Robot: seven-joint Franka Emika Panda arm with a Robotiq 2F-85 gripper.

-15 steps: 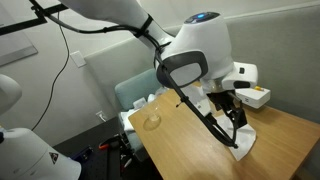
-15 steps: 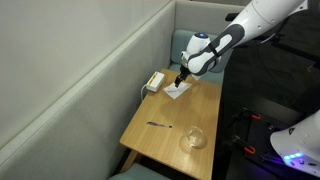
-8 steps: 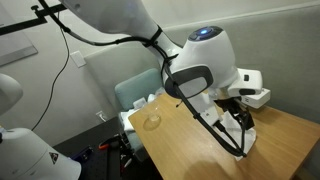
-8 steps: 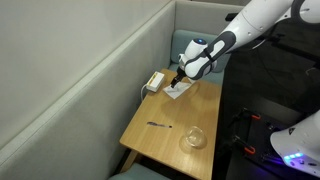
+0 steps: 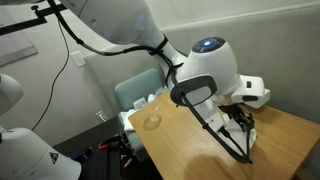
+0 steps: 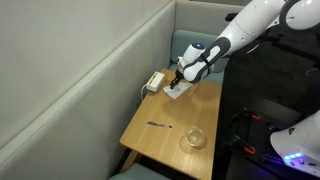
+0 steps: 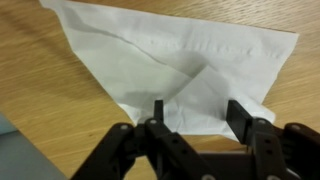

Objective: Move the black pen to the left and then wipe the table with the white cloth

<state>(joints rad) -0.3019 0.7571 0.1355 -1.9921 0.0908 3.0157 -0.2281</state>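
Observation:
The white cloth (image 6: 181, 92) lies crumpled at the far end of the wooden table (image 6: 160, 150), and fills the wrist view (image 7: 170, 55). My gripper (image 7: 198, 116) is open, its two fingers just above the cloth's near edge with cloth between them; it also shows in both exterior views (image 6: 178, 82) (image 5: 240, 118). The black pen (image 6: 158, 125) lies on the table's near half, well away from the gripper. In an exterior view the arm hides most of the cloth.
A clear glass (image 6: 194, 138) (image 5: 152, 120) stands near the table's front corner. A white box (image 6: 154, 81) (image 5: 256, 92) sits at the table's far edge by the grey wall. A chair stands beyond the table end.
The arm has shifted and lowered over the cloth, bringing the open gripper closer to it. The pen, glass and cloth have not moved.

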